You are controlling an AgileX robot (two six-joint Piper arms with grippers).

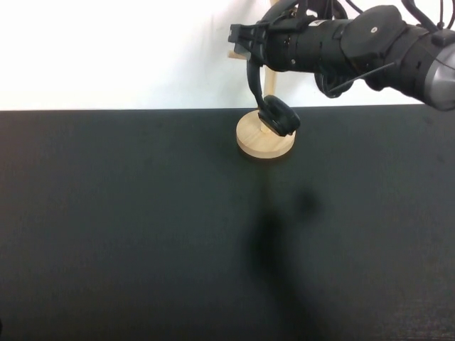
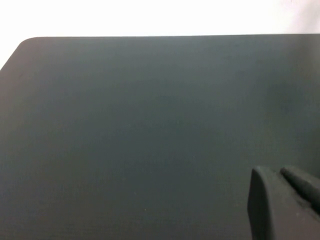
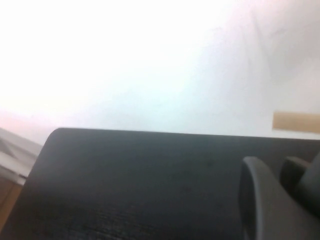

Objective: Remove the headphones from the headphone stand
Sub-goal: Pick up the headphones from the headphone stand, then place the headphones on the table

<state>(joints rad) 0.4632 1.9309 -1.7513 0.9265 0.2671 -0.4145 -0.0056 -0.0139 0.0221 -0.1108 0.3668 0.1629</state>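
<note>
The wooden headphone stand [image 1: 264, 140] stands at the table's far edge; its round base and one peg [image 1: 232, 53] show, and the pole is mostly hidden. The black headphones [image 1: 278, 116] hang at it, one ear cup over the base and the thin headband [image 1: 252, 78] rising to my right gripper [image 1: 245, 39]. That gripper reaches in from the right and is shut on the headband near its top. In the right wrist view the right gripper [image 3: 276, 180] shows with a wooden peg [image 3: 296, 121] beyond it. My left gripper [image 2: 280, 180] is shut and empty over bare table, outside the high view.
The black table [image 1: 142, 227] fills the near and middle ground, with a white wall behind it. The right arm [image 1: 370, 42] spans the upper right above the stand. The table's far left corner [image 2: 25, 42] shows in the left wrist view.
</note>
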